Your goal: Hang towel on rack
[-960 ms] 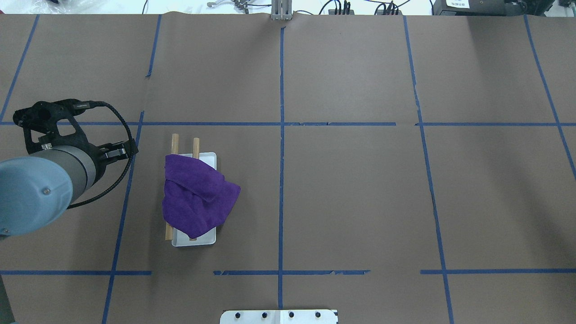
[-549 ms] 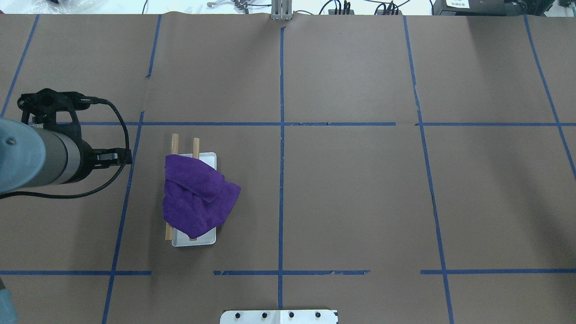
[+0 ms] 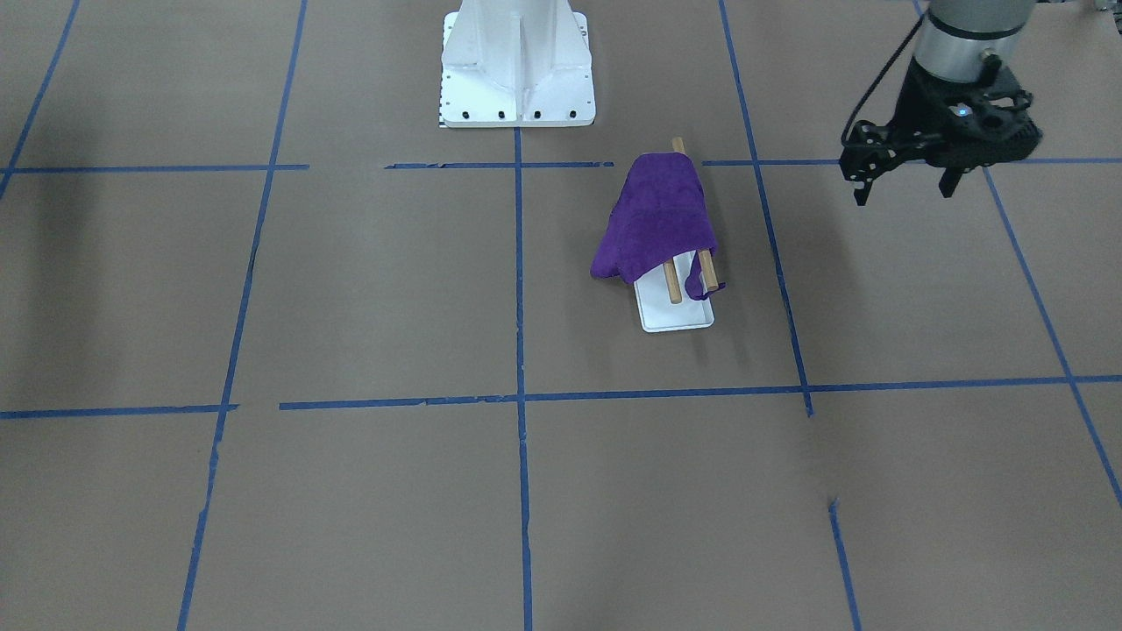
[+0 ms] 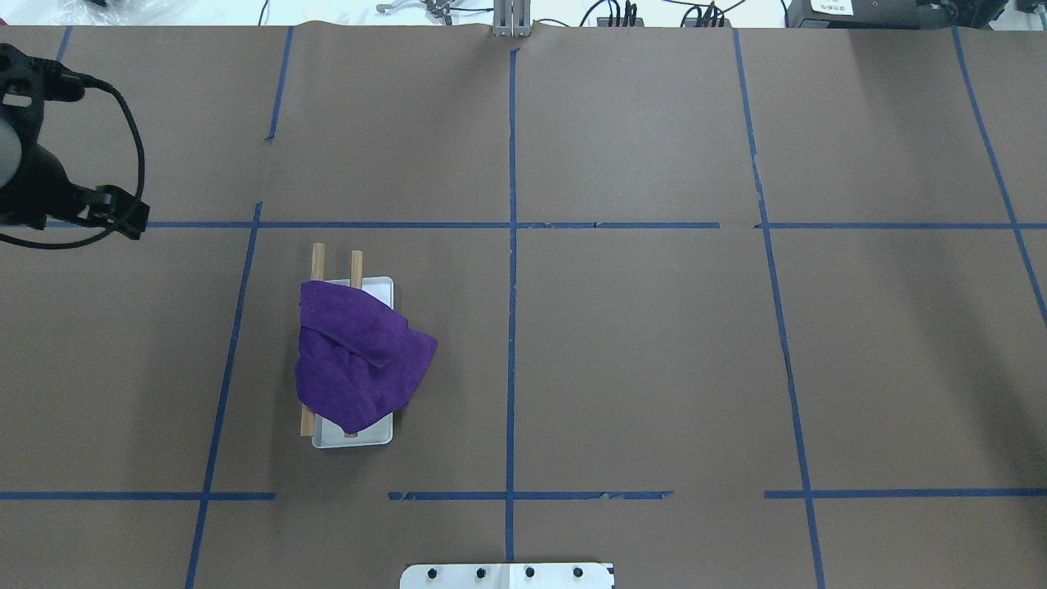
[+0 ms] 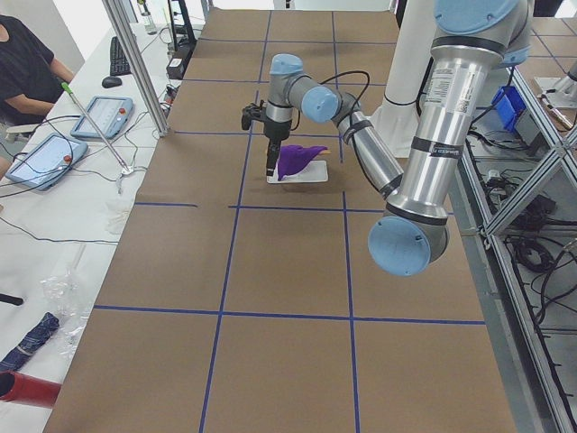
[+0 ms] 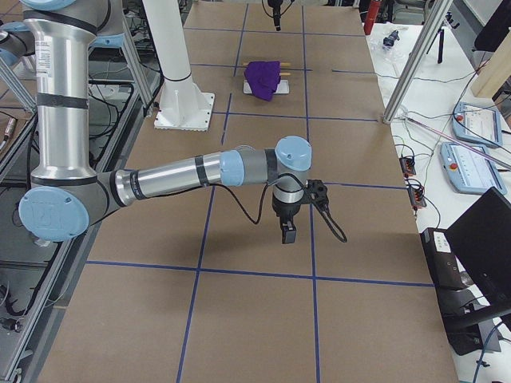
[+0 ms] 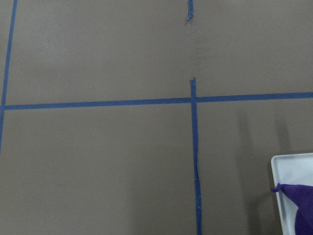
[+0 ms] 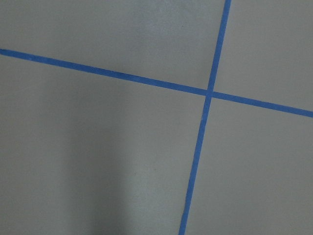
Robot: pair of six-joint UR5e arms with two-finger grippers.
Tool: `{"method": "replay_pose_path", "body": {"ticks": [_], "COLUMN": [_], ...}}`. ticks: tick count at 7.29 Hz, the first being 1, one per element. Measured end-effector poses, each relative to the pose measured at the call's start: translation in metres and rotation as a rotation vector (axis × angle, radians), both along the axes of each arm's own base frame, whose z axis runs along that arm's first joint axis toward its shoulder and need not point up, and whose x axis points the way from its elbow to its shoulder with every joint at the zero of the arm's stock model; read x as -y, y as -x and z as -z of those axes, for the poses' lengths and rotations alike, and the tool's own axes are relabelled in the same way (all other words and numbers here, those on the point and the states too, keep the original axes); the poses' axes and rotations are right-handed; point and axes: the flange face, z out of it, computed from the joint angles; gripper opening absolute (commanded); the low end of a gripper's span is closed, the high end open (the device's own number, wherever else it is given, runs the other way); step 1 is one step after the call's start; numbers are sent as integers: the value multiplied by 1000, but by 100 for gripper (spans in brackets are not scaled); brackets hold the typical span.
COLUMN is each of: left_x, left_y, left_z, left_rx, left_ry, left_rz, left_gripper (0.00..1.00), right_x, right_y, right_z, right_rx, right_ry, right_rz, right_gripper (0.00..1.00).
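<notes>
Well apart from the left hand, on its inboard side, the crumpled purple cloth towel lies draped across the rack, i.e. two parallel light-brown wooden rods over a small flat white rectangular base. Left hand is up off the brown paper-covered surface w/ fingers spread & nothing btwn them: released, empty. Right hand shows only in a side view, low over bare surface far from the rack; can't tell if it's spread or clenched.

Step, my read: hanging looks done, this is the clear-away phase. Towel covers most of both rods, w/ the rod ends farther from the robot sticking out bare. Bulk of the cloth sags off the side away from the left hand, down toward the surface. Lopsided, so some slip risk, prob. small.

Next move calls for little: hold the left hand off cloth & rods, park the arm. If a tidier hang is wanted, the hand would need to go over the rods, pinch the sagging edge & draw it toward itself to even the drape.

Containers: none proper. Nearest thing is the shallow tray-like base under the rods. Nothing in it, except a small towel corner dangling over it; touching or not, can't tell.
</notes>
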Motion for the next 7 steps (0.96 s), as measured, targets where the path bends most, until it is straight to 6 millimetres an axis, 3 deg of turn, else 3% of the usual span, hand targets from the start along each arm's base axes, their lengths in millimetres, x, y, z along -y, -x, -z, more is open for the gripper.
{"method": "replay_pose_path", "body": {"ticks": [2, 3, 4, 5, 6, 7], "left_x": [57, 75, 82, 77, 68, 62], "left_y": [78, 117, 153, 187, 212, 222], "left_z": [-63, -99, -136, -173, -211, -248], "left_rx": [13, 16, 12, 10, 7, -5], "left_ry": [-23, -6, 20, 29, 52, 102], "left_rz": [-92, -108, -105, -100, -94, -92], "left_gripper": [100, 100, 100, 100, 100, 100], "right_x": [-1, -3, -5, -7, -11, -14], "right_y": [-17, -26, -35, -42, -45, -47], "right_z": [-24, -39, -52, -62, -69, -74], "right_rx": [48, 65, 73, 76, 76, 72], "right_ry": [28, 37, 49, 64, 76, 86], "right_rz": [-11, -12, -17, -28, -34, -37], "right_gripper": [100, 100, 100, 100, 100, 100]}}
